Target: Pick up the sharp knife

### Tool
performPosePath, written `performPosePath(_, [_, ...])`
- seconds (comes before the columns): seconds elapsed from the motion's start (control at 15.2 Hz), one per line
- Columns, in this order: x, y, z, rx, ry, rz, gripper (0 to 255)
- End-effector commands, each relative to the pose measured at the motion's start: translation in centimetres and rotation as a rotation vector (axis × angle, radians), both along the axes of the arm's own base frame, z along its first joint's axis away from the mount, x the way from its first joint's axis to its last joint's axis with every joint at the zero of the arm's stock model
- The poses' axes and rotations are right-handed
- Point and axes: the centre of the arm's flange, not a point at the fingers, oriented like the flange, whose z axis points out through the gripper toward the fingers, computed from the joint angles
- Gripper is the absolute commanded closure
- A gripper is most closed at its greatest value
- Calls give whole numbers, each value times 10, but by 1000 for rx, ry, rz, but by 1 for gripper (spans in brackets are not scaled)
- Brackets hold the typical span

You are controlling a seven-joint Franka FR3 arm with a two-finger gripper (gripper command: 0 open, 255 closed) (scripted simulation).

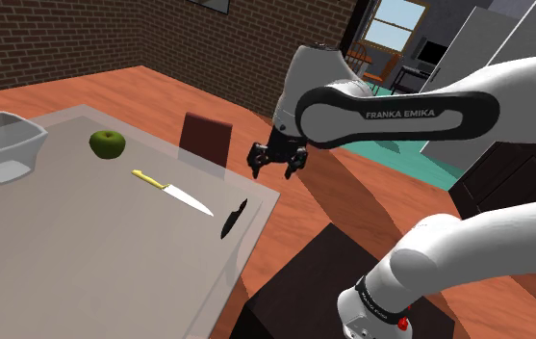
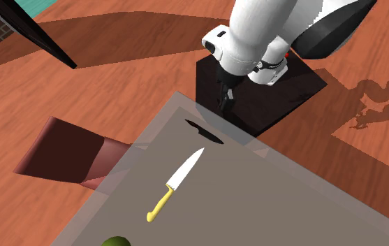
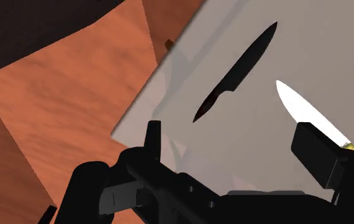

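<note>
Shoulder view: a green apple sits well left of the black knife, with the yellow-handled knife just left of it, both knives flat on the grey counter. Right of the black knife, past the counter's edge, the gripper hangs spread wide and empty, likely lining up. I can't tell which knife is meant.

A brick wall is standing behind the grey table, wooden floor is spreading around it, a chair is sitting at its far edge, a window is glowing beyond
</note>
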Motion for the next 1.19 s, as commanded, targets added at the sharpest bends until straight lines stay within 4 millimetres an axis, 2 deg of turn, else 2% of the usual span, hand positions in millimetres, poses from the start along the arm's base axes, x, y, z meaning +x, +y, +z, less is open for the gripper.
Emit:
performPosePath(0.0, [12,8,-26,-1,13,-88,0])
performPosePath(0.4, [51,26,-98,-10,54,-333,0])
performPosePath(0.79, [88,33,-170,-19,95,-572,0])
performPosePath(1.12, [88,33,-196,-19,95,-572,0])
